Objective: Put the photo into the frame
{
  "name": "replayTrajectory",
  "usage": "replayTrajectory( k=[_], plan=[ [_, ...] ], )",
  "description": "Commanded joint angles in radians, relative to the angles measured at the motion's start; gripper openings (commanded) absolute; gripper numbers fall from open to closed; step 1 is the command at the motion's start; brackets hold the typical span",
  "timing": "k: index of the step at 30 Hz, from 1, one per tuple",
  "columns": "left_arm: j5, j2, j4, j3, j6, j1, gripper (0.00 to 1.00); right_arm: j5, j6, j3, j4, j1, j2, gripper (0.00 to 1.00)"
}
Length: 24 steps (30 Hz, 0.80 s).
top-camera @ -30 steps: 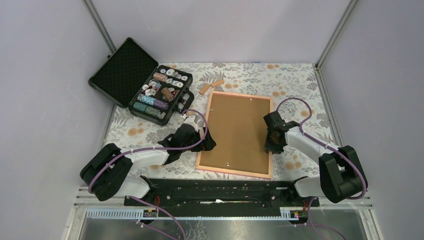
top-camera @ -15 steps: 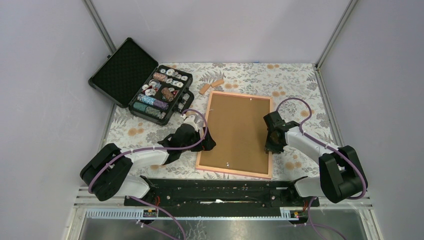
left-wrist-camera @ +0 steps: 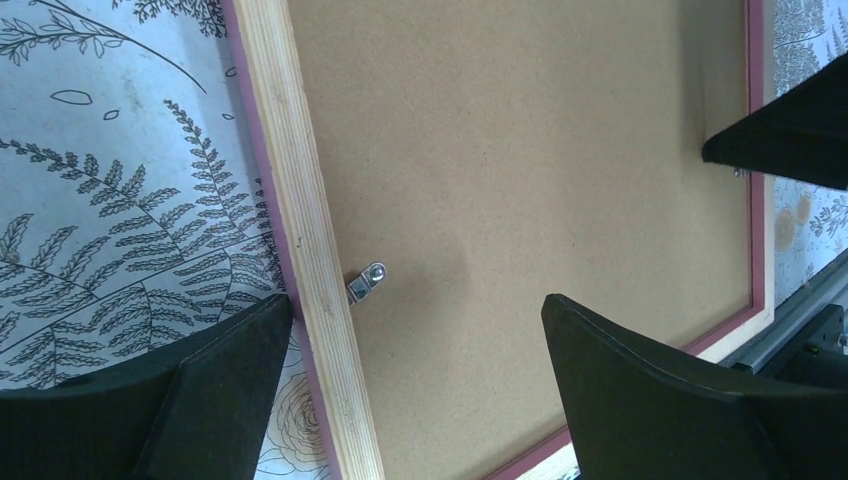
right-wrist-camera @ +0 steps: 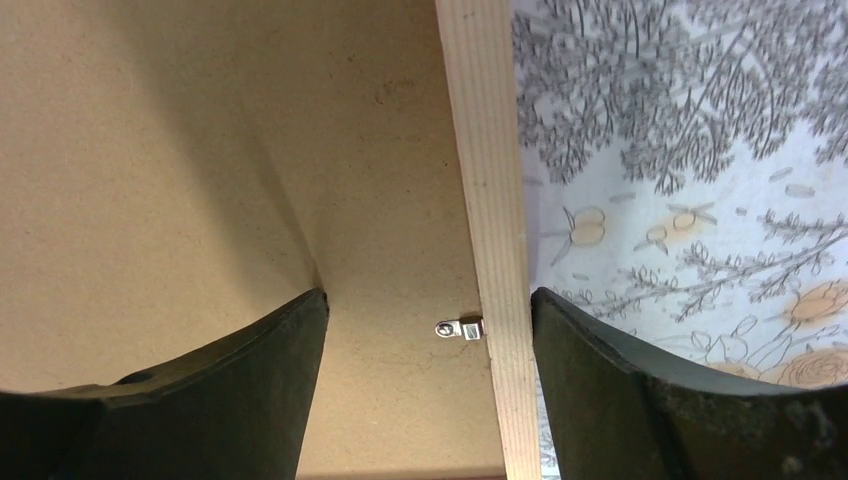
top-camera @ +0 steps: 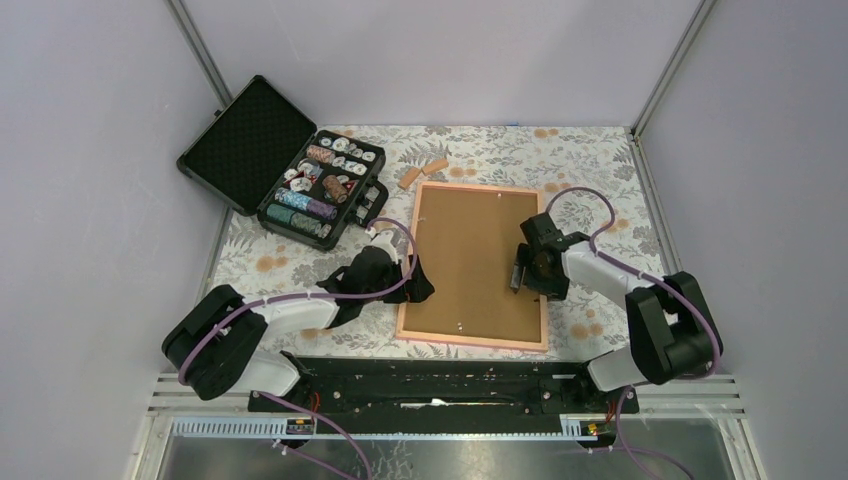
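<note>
The frame (top-camera: pixel 470 341) lies face down on the floral cloth with a plain brown board (top-camera: pixel 465 255) filling it. The photo is not in view. My left gripper (top-camera: pixel 415 285) is open and straddles the left rail (left-wrist-camera: pixel 300 230), one finger on the cloth side, one over the board (left-wrist-camera: pixel 520 150), near a small metal clip (left-wrist-camera: pixel 366 280). My right gripper (top-camera: pixel 522 270) is open and straddles the right rail (right-wrist-camera: pixel 490 200), with a metal clip (right-wrist-camera: pixel 460 327) between its fingers. Neither gripper holds anything.
An open black case (top-camera: pixel 320 190) of poker chips stands at the back left, its lid (top-camera: pixel 245 140) leaning outward. Two small wooden blocks (top-camera: pixel 422 172) lie just beyond the frame's far left corner. The black arm mount bar (top-camera: pixel 430 375) runs along the near edge.
My right gripper has moved a little left and away from me over the right rail. The frame has turned slightly. The left arm has hardly moved.
</note>
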Motion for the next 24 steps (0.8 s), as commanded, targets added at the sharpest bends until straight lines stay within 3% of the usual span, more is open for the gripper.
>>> replayTrajectory(
  k=[1,13,19,24],
  plan=[
    [0.1,0.015,0.014,0.043,-0.011,-0.038,0.99,0.017,-0.008,0.102,0.148,0.008,0.087,0.8],
    [0.095,0.226,0.101,0.192,-0.13,-0.379,0.99,0.107,-0.089,0.339,0.155,0.002,0.33,0.82],
    [0.121,0.34,0.127,0.31,-0.137,-0.46,0.99,0.067,-0.136,0.424,0.136,-0.029,0.404,0.83],
    [0.055,0.281,0.037,0.33,-0.088,-0.46,0.99,0.087,-0.164,0.496,0.056,-0.055,0.365,0.84]
  ],
)
